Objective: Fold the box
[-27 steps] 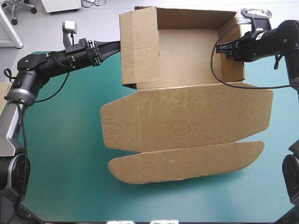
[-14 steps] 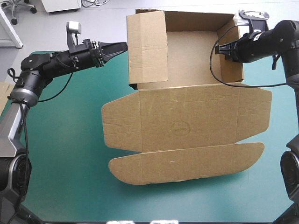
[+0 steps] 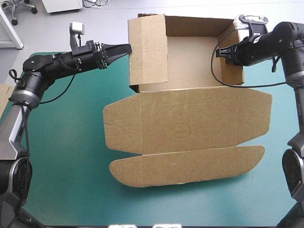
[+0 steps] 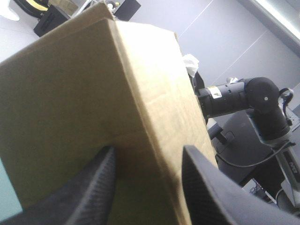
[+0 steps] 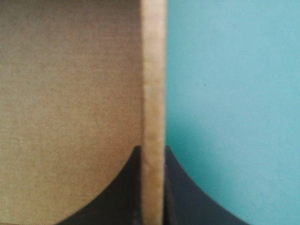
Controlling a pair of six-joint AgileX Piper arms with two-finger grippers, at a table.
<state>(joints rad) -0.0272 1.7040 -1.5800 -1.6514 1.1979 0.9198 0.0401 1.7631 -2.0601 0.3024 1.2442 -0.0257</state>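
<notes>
The brown box (image 3: 190, 118) of cut board lies across the middle of the teal-green covered surface (image 3: 71, 142). Its tray half sits toward twelve o'clock with three walls raised. The broad lid panel and its rounded tuck flap (image 3: 187, 166) lie flat toward six o'clock.

The left pincer (image 3: 124, 48), two black fin-shaped fingers, reaches in from nine o'clock. Its tip is at the edge of the tall left wall (image 3: 147, 52). In its wrist view the left pincer (image 4: 149, 151) has its fingers apart, straddling a creased corner of that wall with brown board filling the gap. It clamps nothing. I take it to be about to close on the wall's edge, so the wall stays upright and does not sag outward.

The right pincer (image 3: 228, 51) comes in from three o'clock and sits on the short right wall (image 3: 232, 66). In its wrist view the right pincer (image 5: 151, 149) has its fingers all but together on the pale cut edge of the board. One finger is on the inner face and the other is on the cover side. That grip looks meant to hold the wall square, and to steady the whole tray.

With both side walls up, tucking them seems the step in hand. A sliver of spare brown board (image 3: 4, 92) shows at the surface's nine o'clock edge.
</notes>
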